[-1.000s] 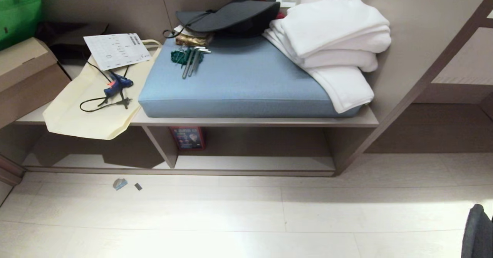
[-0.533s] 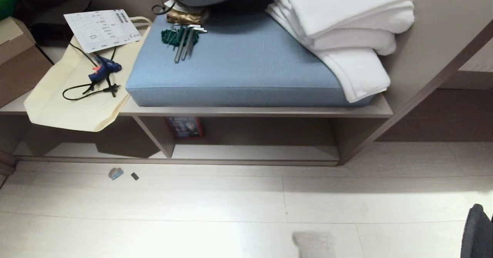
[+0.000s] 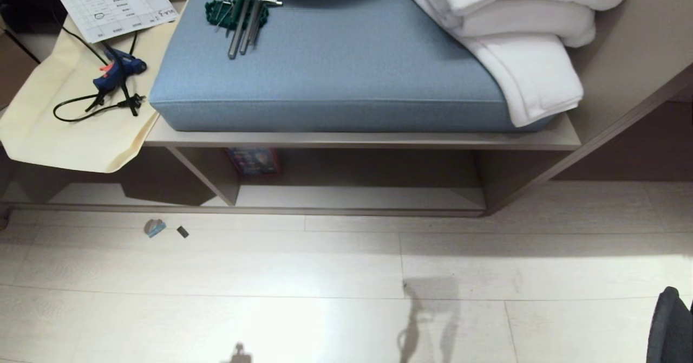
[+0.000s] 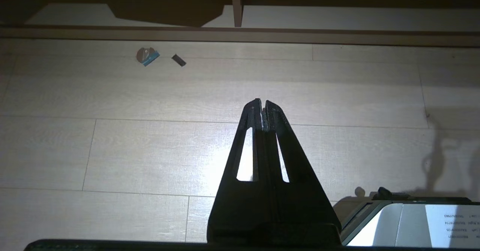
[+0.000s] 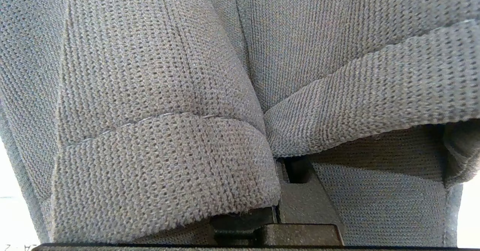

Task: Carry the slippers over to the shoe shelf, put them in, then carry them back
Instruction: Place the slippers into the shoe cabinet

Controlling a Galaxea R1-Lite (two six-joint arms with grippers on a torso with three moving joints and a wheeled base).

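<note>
Right end effector [image 5: 279, 191] was clamped tight on the slippers [image 5: 161, 131], and my right wrist view showed nothing but their grey-blue knit, two folds of fabric pressed together over the dark fingers. Only a dark part of my right arm showed in my head view, so I could place the slippers only in that grip, not against the room.

Left end effector [image 4: 262, 105] was shut and empty, its black fingers [image 4: 251, 131] together, hanging over the pale plank floor [image 4: 112, 150]. Ahead of it lay two small scraps [image 4: 148, 56] on the floor, close to the base of the shoe shelf [image 3: 357, 140].

From the head camera I saw the shelf's two floor-level compartments split by a divider [image 3: 208, 176], with a red-and-blue box [image 3: 253, 161] standing at the back of the right one. On its top board sat a blue cushion [image 3: 335, 76] carrying a bunch of hex keys [image 3: 241, 16] and a stack of white towels [image 3: 525, 32] at its right end. Left of the cushion lay a cream tote bag [image 3: 59, 130] with a blue glue gun [image 3: 116, 70] and a printed sheet [image 3: 111, 2] on it.
</note>
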